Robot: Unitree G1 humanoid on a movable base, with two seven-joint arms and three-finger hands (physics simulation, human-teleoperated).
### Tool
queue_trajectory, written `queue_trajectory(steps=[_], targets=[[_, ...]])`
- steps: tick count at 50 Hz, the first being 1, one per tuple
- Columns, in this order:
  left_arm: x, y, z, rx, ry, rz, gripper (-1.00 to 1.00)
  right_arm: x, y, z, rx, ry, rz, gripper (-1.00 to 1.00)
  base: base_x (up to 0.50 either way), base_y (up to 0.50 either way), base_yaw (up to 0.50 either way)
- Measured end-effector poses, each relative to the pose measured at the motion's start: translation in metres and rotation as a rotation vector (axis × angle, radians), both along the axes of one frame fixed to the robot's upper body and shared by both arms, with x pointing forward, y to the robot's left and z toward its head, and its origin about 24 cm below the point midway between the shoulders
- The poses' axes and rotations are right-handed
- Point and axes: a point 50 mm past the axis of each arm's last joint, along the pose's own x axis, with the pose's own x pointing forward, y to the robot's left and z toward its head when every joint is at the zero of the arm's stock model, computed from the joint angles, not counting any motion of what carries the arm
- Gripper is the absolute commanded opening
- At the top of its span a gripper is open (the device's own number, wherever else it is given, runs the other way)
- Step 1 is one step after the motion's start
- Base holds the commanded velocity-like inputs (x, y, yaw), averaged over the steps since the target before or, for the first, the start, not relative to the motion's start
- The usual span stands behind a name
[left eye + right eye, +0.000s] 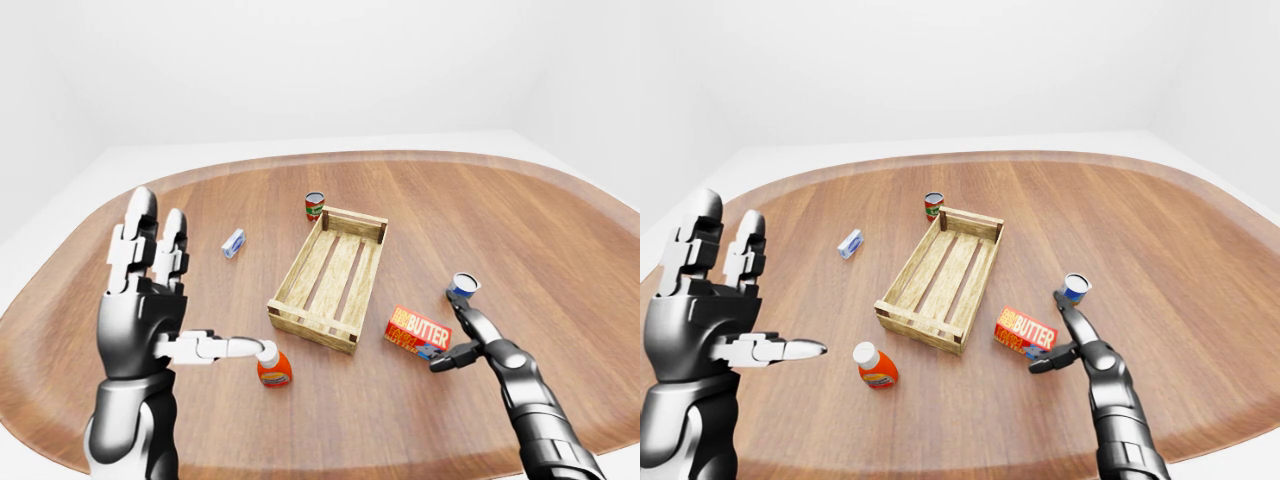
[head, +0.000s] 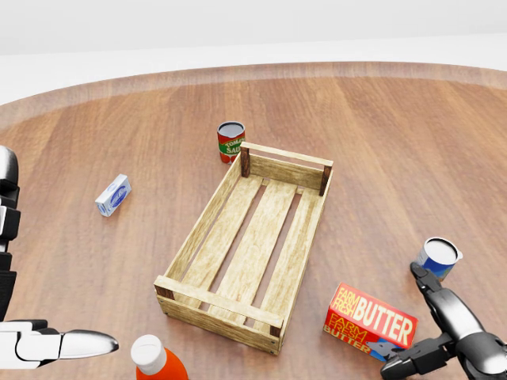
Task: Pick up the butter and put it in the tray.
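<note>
Butter (image 2: 370, 324) lay on the surface (image 2: 396, 158), outside the empty tray (image 2: 246, 248). Right hand (image 2: 453, 336) reached beside it, fingers (image 2: 406, 362) spread, nothing grasped; pickup and placement remained.

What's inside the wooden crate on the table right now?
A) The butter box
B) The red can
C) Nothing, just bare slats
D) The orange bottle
C: the head view shows only bare slats inside the tray, while the butter lies on the table beside it, near the right hand.
</note>
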Motion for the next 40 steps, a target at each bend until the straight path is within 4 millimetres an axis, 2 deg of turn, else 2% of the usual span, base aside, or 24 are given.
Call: queue_trajectory(steps=[16,40], targets=[[0.001,0.001,0.001,-0.001,-0.003,0.003,1.0,0.014,0.013,0.003,-0.009,-0.011,0.042,1.0,0.0,0.0,0.0],[0.002,-0.001,-0.003,0.001,0.014,-0.002,1.0,0.008,0.011,-0.019,0.01,0.094,-0.017,1.0,0.0,0.0,0.0]])
